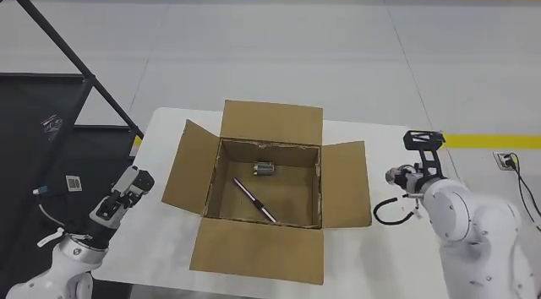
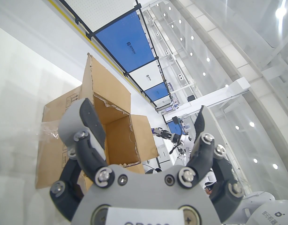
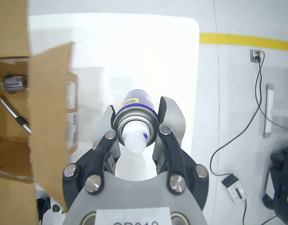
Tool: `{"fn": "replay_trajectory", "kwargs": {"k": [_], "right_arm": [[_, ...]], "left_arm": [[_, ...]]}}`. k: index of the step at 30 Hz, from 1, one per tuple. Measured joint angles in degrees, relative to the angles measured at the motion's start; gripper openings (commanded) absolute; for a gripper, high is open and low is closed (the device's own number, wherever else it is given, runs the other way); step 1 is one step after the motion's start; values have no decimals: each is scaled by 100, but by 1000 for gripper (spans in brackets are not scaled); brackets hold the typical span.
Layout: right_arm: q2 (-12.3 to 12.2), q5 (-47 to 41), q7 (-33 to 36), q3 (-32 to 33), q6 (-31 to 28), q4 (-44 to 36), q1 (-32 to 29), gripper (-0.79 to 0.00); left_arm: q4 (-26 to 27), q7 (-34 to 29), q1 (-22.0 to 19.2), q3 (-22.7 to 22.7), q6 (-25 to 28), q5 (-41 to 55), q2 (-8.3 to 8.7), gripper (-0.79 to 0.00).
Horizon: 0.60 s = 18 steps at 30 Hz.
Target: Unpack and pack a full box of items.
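An open cardboard box (image 1: 270, 123) stands mid-table with all flaps spread. Inside lie a dark pen (image 1: 255, 198) and a small grey cylinder (image 1: 264, 168); both also show past the flap as the pen (image 3: 14, 114) and the cylinder (image 3: 12, 84). My right gripper (image 3: 137, 108) is shut on a blue spray can (image 3: 137, 101) with a white cap, held above the white table (image 3: 139, 47) just outside the box's right flap (image 3: 48, 94). My left gripper (image 2: 146, 118) is open and holds nothing, off the left side of the box (image 2: 116, 127), near the table's left edge (image 1: 127, 191).
A black frame with dark cloth (image 1: 51, 130) stands close to the table's left side. On the floor to the right are a yellow line (image 1: 499, 141), a wall socket (image 3: 256, 55) and trailing cables. Bare table lies on both sides of the box.
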<state>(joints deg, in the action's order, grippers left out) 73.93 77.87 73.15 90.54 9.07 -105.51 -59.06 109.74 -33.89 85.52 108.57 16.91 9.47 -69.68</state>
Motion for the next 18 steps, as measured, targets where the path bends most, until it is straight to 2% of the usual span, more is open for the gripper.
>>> {"fn": "replay_trajectory", "kwargs": {"k": [6,9,10,13,16,17,18], "right_arm": [[2,140,-352,-19,228,1197,193,-785],[4,148,-527,-47,271,1527,255,-779],[5,155,-558,-56,281,1603,272,-690],[6,128,-650,-74,295,1803,333,-625],[6,70,-742,-84,284,1992,387,-603],[7,60,-762,-92,278,2039,404,-563],[7,45,-780,-100,273,2091,426,-483]], "left_arm": [[0,0,0,0,0,0,0,0],[0,0,0,0,0,0,0,0],[0,0,0,0,0,0,0,0],[0,0,0,0,0,0,0,0],[0,0,0,0,0,0,0,0],[0,0,0,0,0,0,0,0],[0,0,0,0,0,0,0,0]]}}
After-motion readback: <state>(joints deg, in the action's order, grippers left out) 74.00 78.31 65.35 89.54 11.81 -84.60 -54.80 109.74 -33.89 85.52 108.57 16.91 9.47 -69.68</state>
